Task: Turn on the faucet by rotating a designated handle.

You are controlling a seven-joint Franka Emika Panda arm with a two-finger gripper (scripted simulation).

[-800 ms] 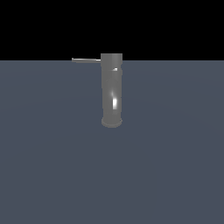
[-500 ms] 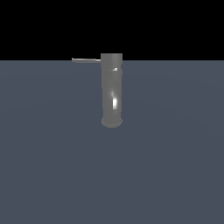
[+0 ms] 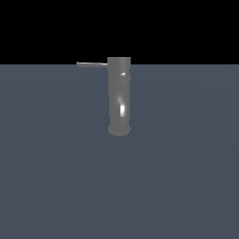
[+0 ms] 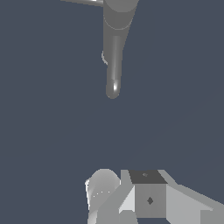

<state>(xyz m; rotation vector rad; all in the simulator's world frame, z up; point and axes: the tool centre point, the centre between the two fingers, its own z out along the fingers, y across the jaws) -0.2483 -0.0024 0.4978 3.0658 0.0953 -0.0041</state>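
Observation:
The faucet [image 3: 119, 95] is a tall grey metallic cylinder standing upright on a slightly wider round base, with a bright glint low on its body. The handle [image 3: 92, 64], a thin straight rod, sticks out sideways from its top toward the exterior view's left. No gripper shows in the exterior view. In the wrist view the faucet [image 4: 114, 48] is seen from above and the handle [image 4: 83, 2] runs off the picture's edge. Grey blocky parts of my gripper [image 4: 131, 194] show at that picture's edge, well apart from the faucet. Nothing is between them, and their spacing is unclear.
The faucet stands on a flat, plain blue-grey surface [image 3: 186, 177] that fills the lower part of the exterior view. Behind it is black background. No other objects are in sight.

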